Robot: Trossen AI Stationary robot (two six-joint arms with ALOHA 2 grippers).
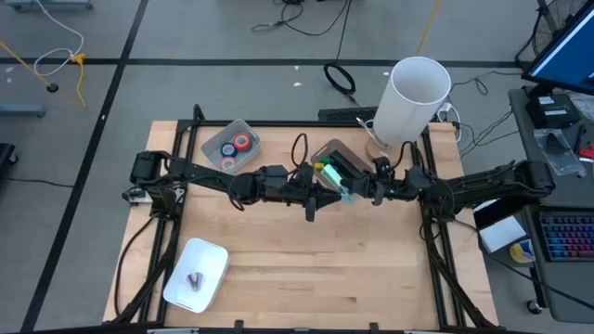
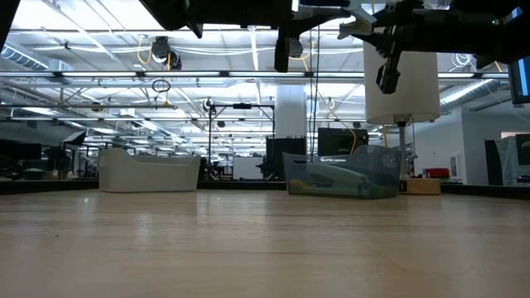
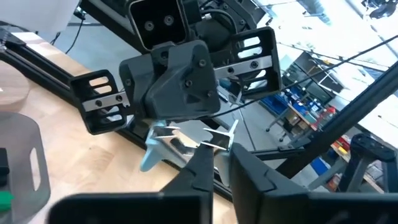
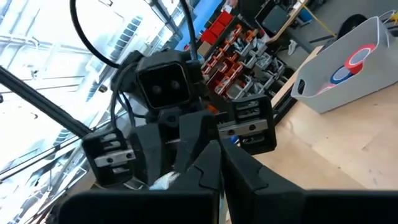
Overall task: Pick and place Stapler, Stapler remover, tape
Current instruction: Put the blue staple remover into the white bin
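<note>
The staple remover (image 3: 186,142), bare metal claws with a pale blue grip, is in the air between my two grippers above the table's middle; from above it shows as a teal bit (image 1: 345,193). My left gripper (image 3: 221,163) comes from the left and my right gripper (image 4: 219,163) from the right, tips facing each other, both nearly shut. A dark stapler with a green piece (image 1: 327,167) lies in the grey bin (image 1: 342,156). Red and blue tape rolls (image 1: 237,146) lie in the clear bin (image 1: 215,141) at the far left. My left gripper meets the staple remover at its metal claw end (image 3: 217,144), fingers level, coming from the table's left. The remover is lifted clear of the table. My right gripper is on the remover from the table's right, level. Its own body hides the place of contact; the pale grip (image 4: 165,180) sticks out beside one finger.
A tall white cylinder (image 1: 413,100) stands at the far right, beside the grey bin. A white tray (image 1: 197,274) with a small metal piece (image 1: 194,277) sits near the left front. Bare wood (image 1: 316,269) lies under and in front of the arms. A keyboard (image 1: 566,237) lies off the table's right.
</note>
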